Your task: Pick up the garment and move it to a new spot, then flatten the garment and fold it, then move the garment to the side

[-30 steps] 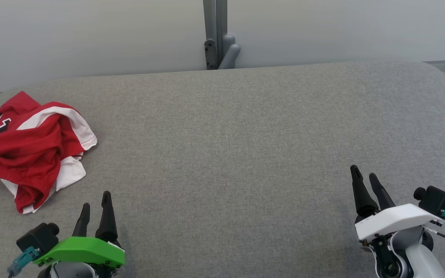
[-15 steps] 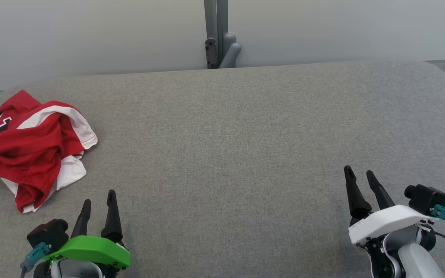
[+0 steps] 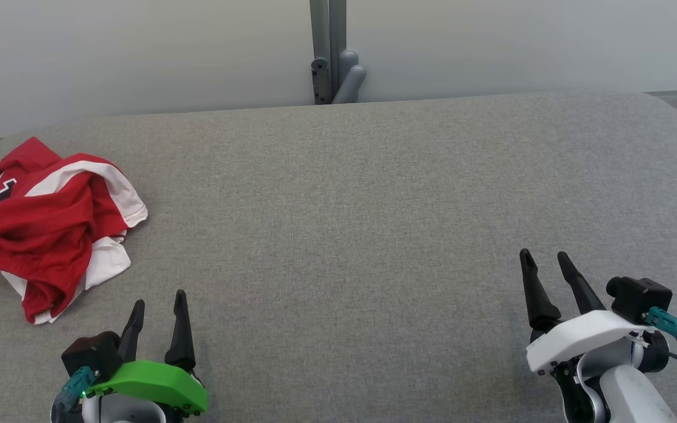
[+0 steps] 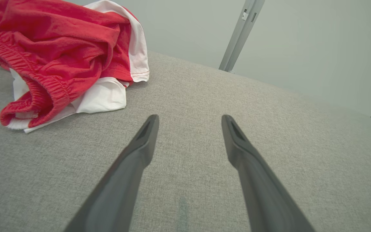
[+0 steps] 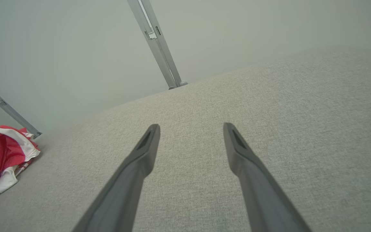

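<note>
The left gripper [image 3: 159, 298] hovers low over the padded grey surface [image 3: 362, 223], close to its near edge and toward the left corner. Its two dark fingers [image 4: 130, 167] point away from the robot, spread apart with nothing between them. A green cover [image 3: 150, 382] caps that wrist, with the left wrist camera [image 3: 93, 353] on its outer side. The right gripper [image 3: 543, 254] is close to the near edge toward the right corner, spread just as wide and empty, leaning slightly leftward. Its wrist bears a white cover [image 3: 579, 338] and the right wrist camera [image 3: 635, 294], above a pale forearm [image 3: 632, 399].
</note>
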Robot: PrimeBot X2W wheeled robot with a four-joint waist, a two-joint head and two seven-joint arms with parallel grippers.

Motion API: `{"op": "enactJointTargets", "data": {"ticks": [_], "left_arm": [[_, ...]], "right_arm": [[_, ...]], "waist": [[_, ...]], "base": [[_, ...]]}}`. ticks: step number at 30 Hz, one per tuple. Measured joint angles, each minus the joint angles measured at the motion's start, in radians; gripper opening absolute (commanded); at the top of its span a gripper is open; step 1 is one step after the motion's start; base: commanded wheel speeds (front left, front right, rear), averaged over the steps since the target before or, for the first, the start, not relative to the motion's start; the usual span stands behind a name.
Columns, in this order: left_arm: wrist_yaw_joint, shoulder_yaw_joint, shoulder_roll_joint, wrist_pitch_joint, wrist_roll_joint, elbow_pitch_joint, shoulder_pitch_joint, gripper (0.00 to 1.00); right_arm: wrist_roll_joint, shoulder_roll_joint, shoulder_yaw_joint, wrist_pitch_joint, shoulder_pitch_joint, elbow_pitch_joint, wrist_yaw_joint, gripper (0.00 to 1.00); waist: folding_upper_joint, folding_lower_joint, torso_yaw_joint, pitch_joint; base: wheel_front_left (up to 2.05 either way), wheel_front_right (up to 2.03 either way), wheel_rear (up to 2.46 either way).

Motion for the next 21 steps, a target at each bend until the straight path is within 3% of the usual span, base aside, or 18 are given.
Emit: {"op": "enactJointTargets", "data": {"ticks": [21], "left_arm": [[0.0,-0.016,0.0,-0.048,0.168,0.06,0.0,1.0]], "right_arm": [[-0.201,-0.001,-0.005,-0.046,-0.004,0.058,0.0,1.0]], "waist": [[0.0,0.0,-0.003,0.007]], "base": [[0.0,0.0,0.0]]}}
